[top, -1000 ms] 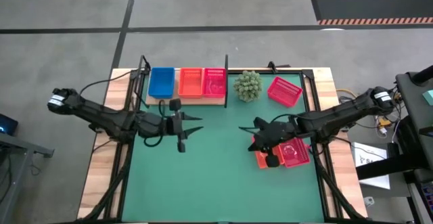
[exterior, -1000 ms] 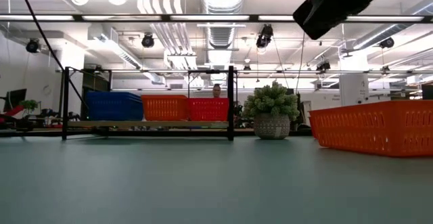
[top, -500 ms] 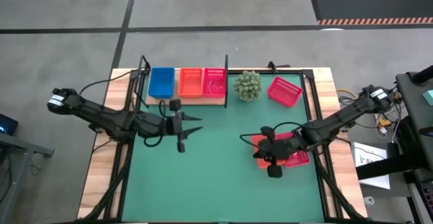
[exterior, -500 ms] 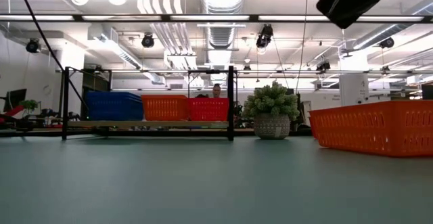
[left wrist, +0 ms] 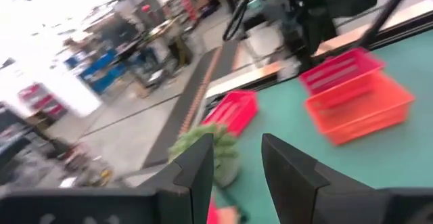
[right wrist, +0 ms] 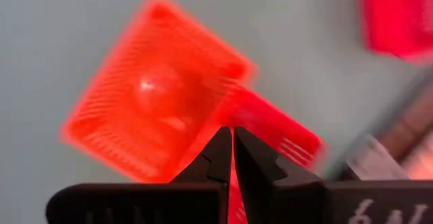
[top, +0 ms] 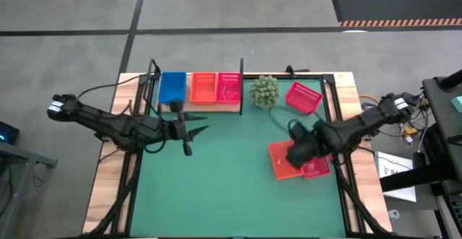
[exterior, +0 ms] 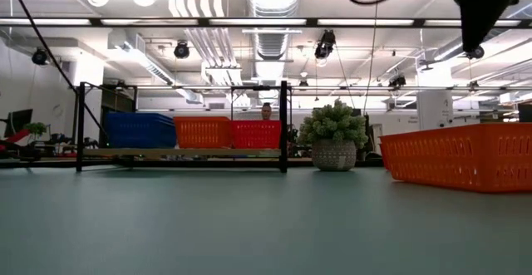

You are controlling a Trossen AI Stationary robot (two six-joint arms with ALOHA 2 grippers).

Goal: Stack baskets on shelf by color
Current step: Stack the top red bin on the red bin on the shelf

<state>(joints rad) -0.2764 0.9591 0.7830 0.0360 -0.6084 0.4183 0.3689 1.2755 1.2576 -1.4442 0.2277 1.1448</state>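
The shelf (top: 198, 107) stands at the far edge and carries a blue basket (top: 172, 87), an orange basket (top: 203, 87) and a red-pink basket (top: 229, 87). An orange basket (top: 281, 163) and a red-pink basket (top: 317, 167) lie side by side on the mat's right part. Another red-pink basket (top: 303, 97) lies near the far right corner. My right gripper (top: 296, 152) hangs shut above the orange basket (right wrist: 152, 95), pointing down and well clear of it (exterior: 475, 42). My left gripper (top: 196, 127) hovers open in front of the shelf.
A spiky green ball plant (top: 264, 92) in a pot stands between the shelf and the far red-pink basket. The green mat (top: 231, 188) has free room in its middle and near part. The shelf's black post (top: 241, 69) rises at its right end.
My right gripper has moved toward the right and tipped from level, pointing left, to pointing down over the orange basket. My left gripper has shifted a little toward the shelf. No basket has moved.
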